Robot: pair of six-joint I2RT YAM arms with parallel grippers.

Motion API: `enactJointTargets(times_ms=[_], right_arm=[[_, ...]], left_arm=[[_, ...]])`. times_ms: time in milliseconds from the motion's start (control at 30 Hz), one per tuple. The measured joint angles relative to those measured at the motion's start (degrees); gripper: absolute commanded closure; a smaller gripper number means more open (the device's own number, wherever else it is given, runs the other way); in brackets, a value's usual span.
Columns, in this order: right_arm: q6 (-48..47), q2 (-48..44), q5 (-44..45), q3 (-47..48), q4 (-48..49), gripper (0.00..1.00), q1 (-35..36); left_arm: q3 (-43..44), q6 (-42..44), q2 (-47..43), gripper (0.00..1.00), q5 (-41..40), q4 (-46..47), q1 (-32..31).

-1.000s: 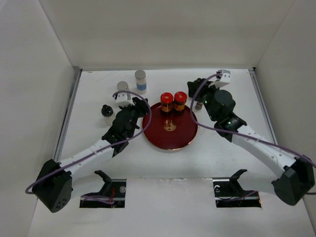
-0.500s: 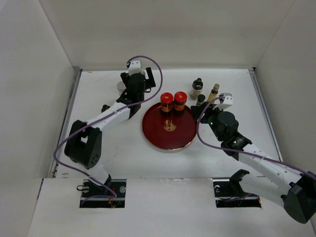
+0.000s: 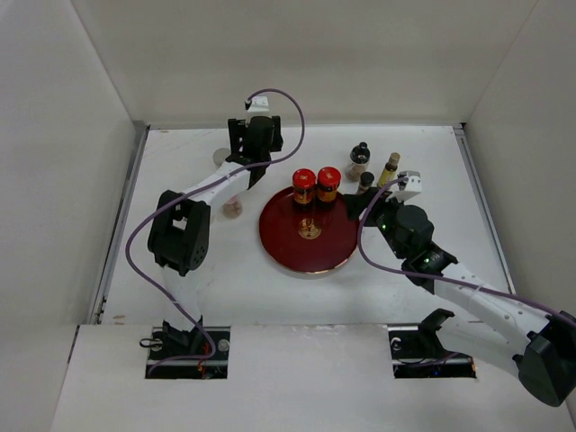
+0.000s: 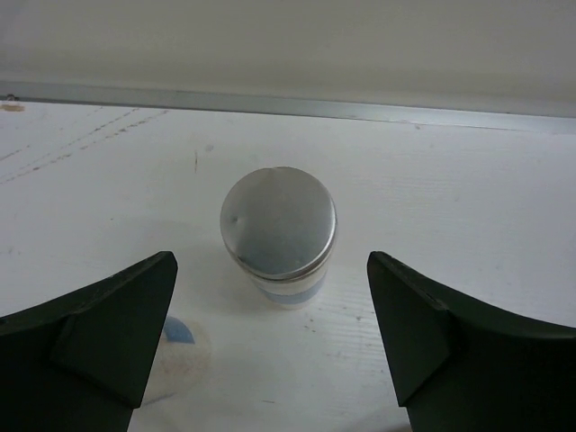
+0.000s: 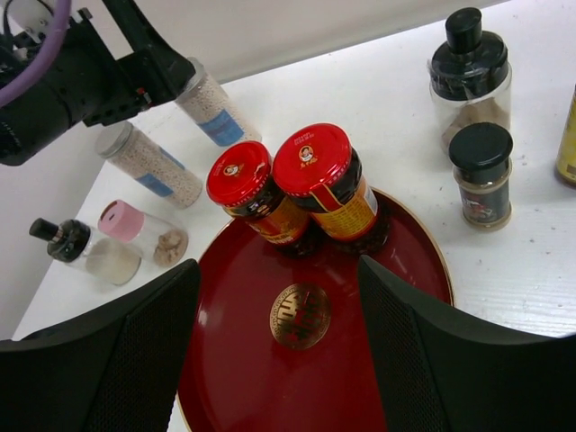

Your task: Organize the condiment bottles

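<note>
The left gripper [image 4: 270, 265] is holding its jaws wide apart, with a silver-capped jar [image 4: 279, 225] in the gap, not touching. The jar is standing straight up on the counter [image 4: 468, 207], cap up. The right gripper [image 5: 279, 270] is hanging over the dark red tray [image 5: 405, 270], jaws apart, facing two red-capped jars [image 5: 310, 175] standing upright there. A pink-capped jar [image 5: 135, 229] is standing upright on the counter.

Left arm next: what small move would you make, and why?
Probably ease forward and down until the open left jaws straddle the silver-capped jar; it stands upright, centred between them but just ahead, ungrasped.
</note>
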Motion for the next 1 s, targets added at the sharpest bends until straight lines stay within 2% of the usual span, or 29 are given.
enactJointTargets(times_ms=[200,367,533,633,867,1000], right_arm=[[0.04,0.00,-0.22,-0.04,0.02,0.25,0.00],[0.04,0.15,-0.26,-0.07,0.02,0.25,0.00],[0.02,0.15,-0.24,-0.07,0.02,0.25,0.00],[0.02,0.13,-0.24,-0.09,0.02,0.25,0.00],[0.04,-0.07,-0.24,-0.92,0.02,0.25,0.00],[0.02,-0.07,-0.22,-0.92,0.02,0.25,0.00]], left_arm=[[2.25,1.29,3.26,0.22,-0.90,-0.92,0.98],[4.76,1.92,5.95,0.26,-0.87,-1.11,1.05],[6.84,2.82,7.45,0.48,-0.59,-1.18,1.20],[6.88,3.02,7.48,0.56,-0.15,-1.27,1.38],[6.14,3.39,6.58,0.60,0.22,-1.29,0.90],[2.51,4.24,1.84,0.60,0.17,-3.15,-0.22]])
